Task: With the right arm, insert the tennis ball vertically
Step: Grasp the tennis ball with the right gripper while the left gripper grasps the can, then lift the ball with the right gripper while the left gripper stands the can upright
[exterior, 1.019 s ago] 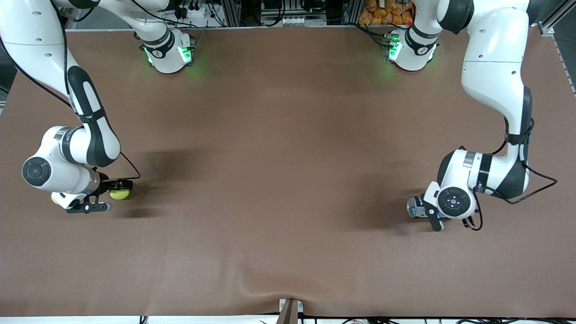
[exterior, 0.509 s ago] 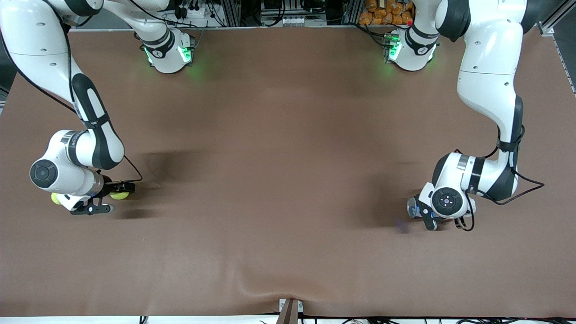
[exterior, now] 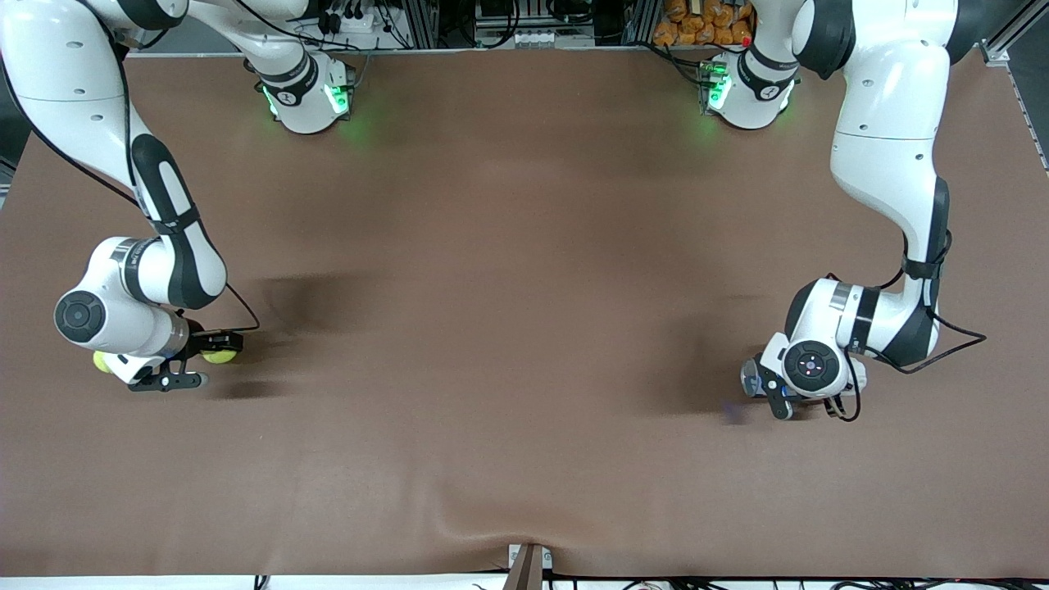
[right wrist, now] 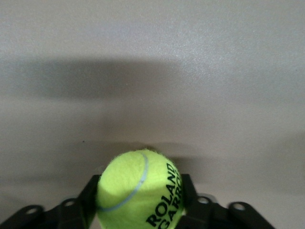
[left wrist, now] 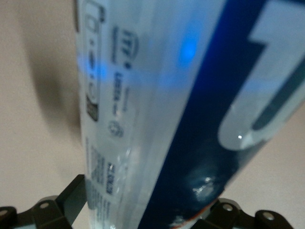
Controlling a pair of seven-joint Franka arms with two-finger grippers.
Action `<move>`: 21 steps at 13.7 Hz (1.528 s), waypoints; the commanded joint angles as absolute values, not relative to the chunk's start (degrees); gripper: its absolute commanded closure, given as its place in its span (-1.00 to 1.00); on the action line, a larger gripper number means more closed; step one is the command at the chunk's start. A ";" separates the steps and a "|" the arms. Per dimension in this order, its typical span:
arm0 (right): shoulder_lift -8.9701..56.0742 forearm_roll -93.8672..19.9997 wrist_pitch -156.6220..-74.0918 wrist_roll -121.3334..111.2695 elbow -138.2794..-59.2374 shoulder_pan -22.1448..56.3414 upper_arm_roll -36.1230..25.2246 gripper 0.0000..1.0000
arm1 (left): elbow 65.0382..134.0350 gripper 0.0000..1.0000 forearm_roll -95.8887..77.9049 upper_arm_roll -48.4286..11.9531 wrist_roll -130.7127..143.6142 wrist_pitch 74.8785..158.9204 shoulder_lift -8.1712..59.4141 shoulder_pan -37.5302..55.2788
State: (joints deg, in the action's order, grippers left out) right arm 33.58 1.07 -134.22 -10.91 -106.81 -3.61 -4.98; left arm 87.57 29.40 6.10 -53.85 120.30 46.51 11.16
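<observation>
My right gripper (exterior: 215, 358) is at the right arm's end of the table, low over the brown cloth, shut on a yellow-green tennis ball (exterior: 220, 356). The right wrist view shows the ball (right wrist: 138, 191), printed ROLAND GARROS, between the black fingers (right wrist: 90, 195) of my right gripper (right wrist: 138, 200). My left gripper (exterior: 770, 387) is at the left arm's end, open around a clear ball can with a blue label (exterior: 751, 375). The can (left wrist: 157, 105) fills the left wrist view, between my left gripper's open fingers.
A second yellow-green ball (exterior: 101, 361) lies partly hidden under the right arm's wrist. The brown cloth (exterior: 508, 328) covers the whole table and bulges at its front edge near a small bracket (exterior: 529, 561). Both arm bases stand along the table's farthest edge.
My left gripper has lowered a little. My right gripper, with the ball, has moved slightly.
</observation>
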 commanded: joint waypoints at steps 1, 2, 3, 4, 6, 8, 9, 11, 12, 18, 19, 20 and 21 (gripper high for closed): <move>32.96 1.49 -133.77 -11.86 -106.35 -4.04 -4.66 0.62 | 88.42 -0.79 30.67 6.06 -54.40 121.99 46.67 10.90; 32.35 1.49 -132.90 -12.74 -105.65 -4.04 -4.75 0.80 | 88.42 -0.57 30.67 6.06 -54.40 121.99 46.67 10.90; 31.39 1.49 -130.72 -13.01 -104.69 -3.96 -4.75 0.87 | 88.42 -0.47 30.67 6.06 -54.40 121.99 46.67 10.90; 30.25 1.49 -127.04 -12.75 -102.76 -4.04 -4.75 0.95 | 88.42 -0.38 30.59 6.06 -54.40 121.99 46.67 10.90; 28.48 1.41 -119.57 -13.01 -98.11 -3.96 -4.75 1.00 | 88.33 -0.36 30.67 6.06 -54.40 121.99 46.67 10.90; 27.78 1.41 -113.15 -12.48 -92.58 -3.78 -4.75 1.00 | 87.81 -0.37 30.59 6.06 -56.23 121.91 46.23 11.16; 27.43 1.32 -110.07 -12.39 -89.68 -3.69 -4.75 1.00 | 87.45 -0.38 30.50 6.06 -57.73 121.90 45.80 11.34; 27.33 1.06 -103.13 -12.31 -83.27 -3.95 -4.83 1.00 | 86.84 -0.38 29.45 5.72 -60.02 121.90 44.48 11.08; 27.33 1.05 -99.88 -12.30 -80.10 -4.13 -4.83 1.00 | 86.49 -0.38 29.36 4.23 -60.73 121.73 43.69 10.64; 22.60 1.41 -92.90 -6.79 -73.56 -3.96 -4.57 1.00 | 86.48 -0.36 19.81 -2.97 -60.91 121.73 38.24 10.63; 21.98 1.32 -92.90 -5.98 -73.56 -3.96 -4.48 1.00 | 86.48 -0.36 16.38 -4.73 -60.91 121.73 36.84 10.55; 21.80 1.23 -92.81 -5.98 -73.56 -3.96 -4.48 1.00 | 86.14 -0.35 12.69 -6.40 -60.82 121.73 35.78 10.55; 21.62 1.06 -92.81 -5.98 -73.56 -3.96 -4.48 1.00 | 85.00 -0.35 8.74 -7.63 -60.65 121.73 35.08 10.63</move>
